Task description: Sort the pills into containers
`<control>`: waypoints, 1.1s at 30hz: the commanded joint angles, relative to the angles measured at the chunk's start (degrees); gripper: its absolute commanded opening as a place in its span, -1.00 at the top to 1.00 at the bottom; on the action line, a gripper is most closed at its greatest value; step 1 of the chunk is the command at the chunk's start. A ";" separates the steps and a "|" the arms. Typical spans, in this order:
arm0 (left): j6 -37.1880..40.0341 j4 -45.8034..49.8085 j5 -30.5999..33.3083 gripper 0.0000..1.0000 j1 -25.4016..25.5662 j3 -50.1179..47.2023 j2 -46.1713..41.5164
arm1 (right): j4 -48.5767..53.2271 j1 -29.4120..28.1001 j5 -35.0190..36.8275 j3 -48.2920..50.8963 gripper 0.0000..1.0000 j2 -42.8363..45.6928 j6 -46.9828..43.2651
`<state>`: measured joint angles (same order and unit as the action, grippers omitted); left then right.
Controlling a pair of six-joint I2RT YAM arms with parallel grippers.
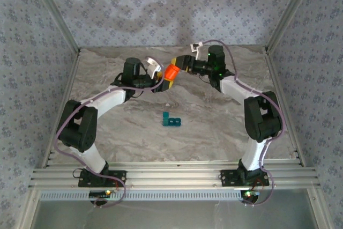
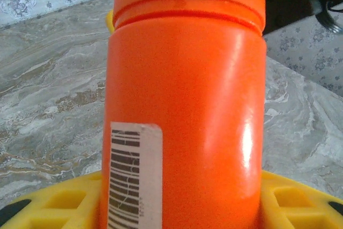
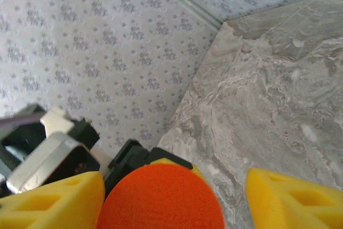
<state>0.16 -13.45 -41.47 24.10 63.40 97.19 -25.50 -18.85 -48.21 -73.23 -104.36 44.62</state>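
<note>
Over the far middle of the marble-patterned table (image 1: 214,127), my two arms meet: my left arm (image 1: 102,105) bends in from the near left corner and my right arm (image 1: 252,100) from the near right, both reaching toward the far edge. Between them is the orange bottle (image 1: 172,71), lifted off the table and tilted, with its far end pointing toward my right side. My left gripper (image 1: 165,80) is clamped on its body. In my left wrist view the bottle (image 2: 182,105) stands between my yellow fingers (image 2: 48,202), which press against it on both sides, and a white barcode label (image 2: 134,175) faces the camera. My right gripper (image 1: 181,66) sits around the bottle's other end without clamping it. In my right wrist view the orange, rounded end (image 3: 161,197) lies against one yellow finger (image 3: 53,202), while bare table shows in the gap before the other, so those jaws stand apart. The containers (image 1: 172,120), a small teal-blue strip, lie near the middle of the table, on the near-edge side of the bottle and well apart from both grippers.
</note>
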 commanded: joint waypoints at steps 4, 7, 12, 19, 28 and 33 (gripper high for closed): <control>4.48 2.31 3.57 1.00 0.87 1.06 -2.18 | 10.08 1.36 8.89 -1.79 -0.63 4.03 3.70; 6.78 3.69 6.74 1.00 1.76 1.38 -1.99 | 18.23 0.89 14.27 -3.50 -0.64 4.67 6.93; 8.49 4.96 9.33 1.00 2.53 1.82 -1.39 | 25.44 -1.05 19.94 -5.78 -0.66 5.24 7.74; 9.39 5.80 10.07 1.00 3.14 2.27 -0.77 | 31.26 -3.49 22.64 -8.90 -0.67 3.58 6.62; 9.90 6.29 10.20 1.00 3.76 3.04 -0.07 | 30.07 -5.32 20.26 -9.00 -0.58 2.78 7.78; 9.78 6.00 10.25 1.00 3.90 3.13 0.20 | 30.22 -6.20 19.49 -9.38 -0.41 2.38 7.85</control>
<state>9.02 -7.18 -30.74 27.77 64.16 97.21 3.70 -24.47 -27.88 -80.38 -101.25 52.10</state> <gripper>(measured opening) 0.517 0.723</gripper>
